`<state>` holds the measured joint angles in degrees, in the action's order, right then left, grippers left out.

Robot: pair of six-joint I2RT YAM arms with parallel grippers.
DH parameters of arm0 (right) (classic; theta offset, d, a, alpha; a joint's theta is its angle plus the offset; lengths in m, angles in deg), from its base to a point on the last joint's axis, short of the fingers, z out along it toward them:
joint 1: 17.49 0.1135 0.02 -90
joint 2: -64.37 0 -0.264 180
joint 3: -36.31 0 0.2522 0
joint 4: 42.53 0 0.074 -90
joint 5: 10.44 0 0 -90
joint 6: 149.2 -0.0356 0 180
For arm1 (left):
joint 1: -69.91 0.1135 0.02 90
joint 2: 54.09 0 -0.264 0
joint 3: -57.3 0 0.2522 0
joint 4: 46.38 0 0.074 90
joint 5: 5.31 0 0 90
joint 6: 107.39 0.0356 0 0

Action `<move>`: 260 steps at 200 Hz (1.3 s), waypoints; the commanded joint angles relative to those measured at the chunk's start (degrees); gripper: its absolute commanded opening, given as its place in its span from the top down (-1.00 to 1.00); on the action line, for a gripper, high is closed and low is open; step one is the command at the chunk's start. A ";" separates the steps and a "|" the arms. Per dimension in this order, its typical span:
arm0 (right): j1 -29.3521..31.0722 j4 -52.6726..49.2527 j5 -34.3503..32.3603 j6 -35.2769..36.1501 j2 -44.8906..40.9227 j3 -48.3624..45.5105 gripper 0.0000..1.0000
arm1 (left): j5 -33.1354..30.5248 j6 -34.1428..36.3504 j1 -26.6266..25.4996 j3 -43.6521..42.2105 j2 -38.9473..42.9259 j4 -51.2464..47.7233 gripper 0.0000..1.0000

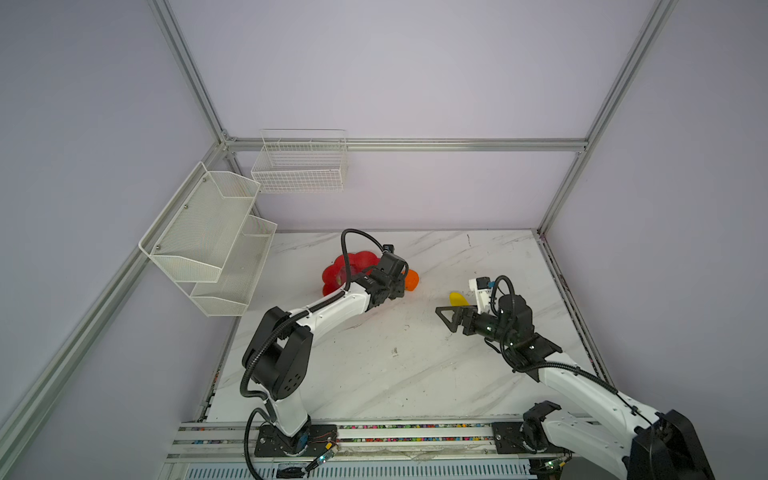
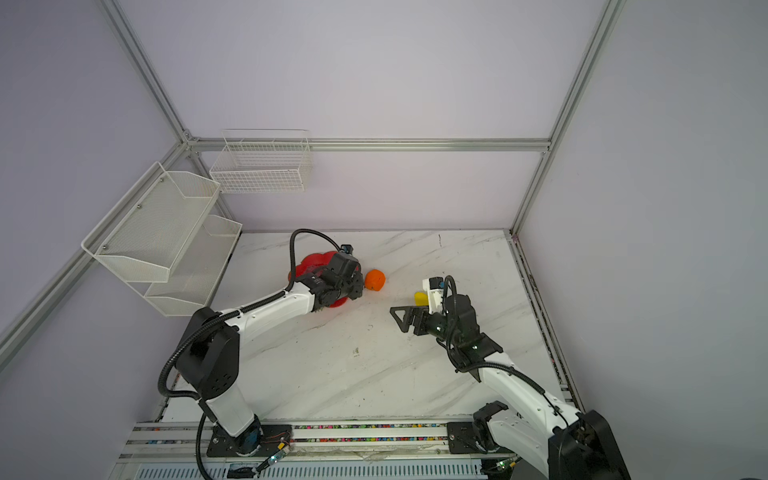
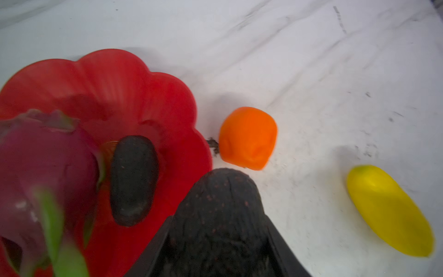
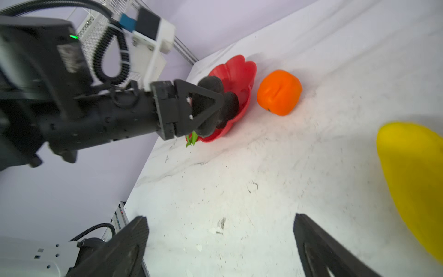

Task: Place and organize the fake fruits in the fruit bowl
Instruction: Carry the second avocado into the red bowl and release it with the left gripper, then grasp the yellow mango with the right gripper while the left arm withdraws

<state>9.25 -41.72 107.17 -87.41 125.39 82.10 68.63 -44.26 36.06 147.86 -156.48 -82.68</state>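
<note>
I'm clamping an oval [image 3: 215,211] in the left gripper [image 4: 213,105] by the bowl [image 3: 119,79]; dragon fruit [image 3: 43,167], second oval [image 3: 134,179] inside; orange [image 3: 248,138], mango [image 3: 388,211] waiting; right gripper [image 4: 219,218] gaping.

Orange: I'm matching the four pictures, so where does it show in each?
Top view: orange mid-table, partly behind the left arm.
Top view: orange mid-table, clear of that arm.
Left wrist: orange between bowl and mango.
Right wrist: orange between bowl and mango.
Landmark: the red bowl, next to it in every view.
</note>
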 commanded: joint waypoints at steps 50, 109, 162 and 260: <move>2.48 16.04 1.65 6.07 21.79 9.23 -0.95 | -0.45 -0.81 10.11 13.40 -10.07 1.73 0.12; 2.62 20.87 -0.93 8.21 20.04 3.95 -0.95 | 0.40 -3.89 12.04 17.50 -13.50 3.37 0.11; 2.62 22.11 0.51 7.62 20.27 3.08 -0.95 | -2.02 -7.05 12.22 23.18 -18.64 2.29 0.01; 2.61 20.37 -0.43 8.45 19.76 3.26 -0.95 | -3.04 -4.89 12.48 26.74 -20.56 -0.03 -0.54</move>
<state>11.57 -21.76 107.39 -79.87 145.89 85.27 66.43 -49.81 48.26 168.25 -179.02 -82.71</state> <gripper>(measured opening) 0.974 0.738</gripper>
